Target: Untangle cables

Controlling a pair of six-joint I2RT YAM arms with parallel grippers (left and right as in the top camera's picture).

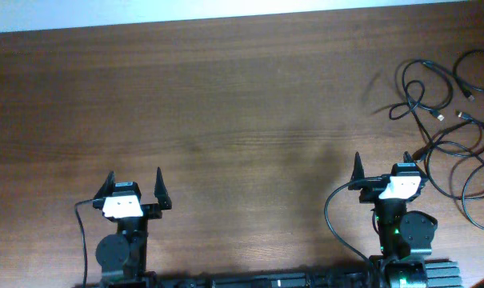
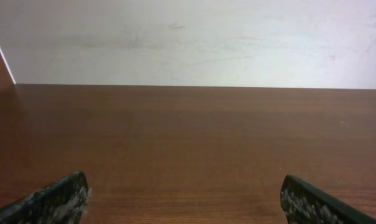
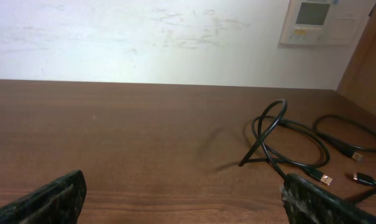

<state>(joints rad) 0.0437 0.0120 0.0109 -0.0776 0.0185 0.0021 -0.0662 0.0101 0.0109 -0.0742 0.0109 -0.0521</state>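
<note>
The cables (image 1: 446,120) are thin black cords with small plugs, lying in tangled loops at the far right of the wooden table. In the right wrist view the cables (image 3: 287,140) lie ahead and to the right, one loop standing up off the table. My right gripper (image 1: 383,170) is open and empty at the front right, its right finger next to the near loops; it also shows in the right wrist view (image 3: 183,196). My left gripper (image 1: 134,181) is open and empty at the front left, far from the cables; it also shows in the left wrist view (image 2: 184,199).
The wooden table (image 1: 226,112) runs back to a white wall (image 3: 144,37). A wall-mounted white panel (image 3: 318,22) shows at the upper right of the right wrist view. Black arm wires (image 1: 331,216) curve beside the right arm's base.
</note>
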